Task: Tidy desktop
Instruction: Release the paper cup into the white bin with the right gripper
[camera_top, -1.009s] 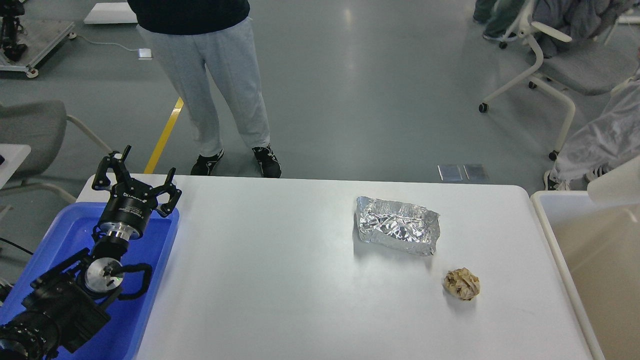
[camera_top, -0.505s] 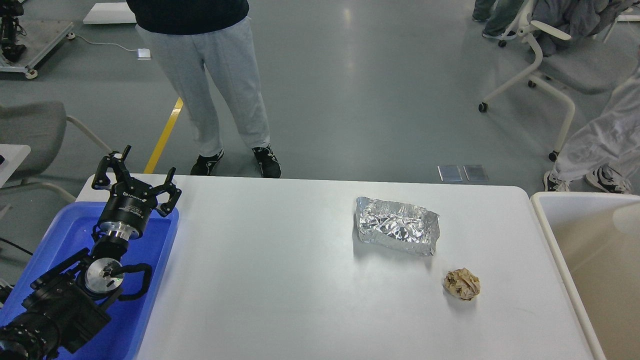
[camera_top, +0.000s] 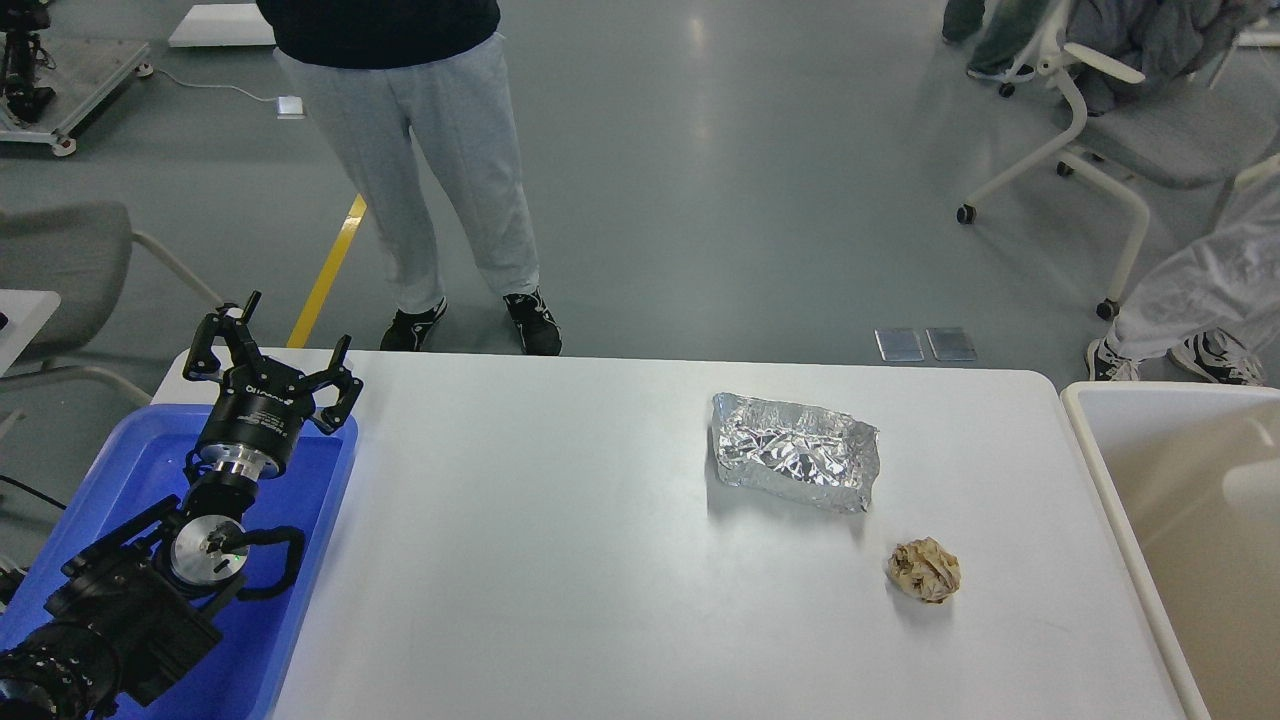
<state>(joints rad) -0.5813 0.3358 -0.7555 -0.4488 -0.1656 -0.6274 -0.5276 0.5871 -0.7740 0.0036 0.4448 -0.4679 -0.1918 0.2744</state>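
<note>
The white desktop (camera_top: 560, 560) fills the middle of the head view. A crumpled silver foil tray (camera_top: 796, 450) lies right of centre on it. A crumpled brown paper ball (camera_top: 924, 570) lies a little nearer and to the right of the foil. My left gripper (camera_top: 268, 338) is open and empty, held above the far end of the blue tray (camera_top: 300, 600) at the left edge, far from both pieces. My right arm and gripper are out of view.
A beige-white bin (camera_top: 1090, 440) stands against the desktop's right edge. A person in grey trousers (camera_top: 440, 190) stands just behind the far edge. Office chairs stand at the far right (camera_top: 1090, 130) and far left (camera_top: 60, 270).
My left arm has not moved. The person at the far right has moved a leg, and a pale shape above the bin has moved lower in the view.
</note>
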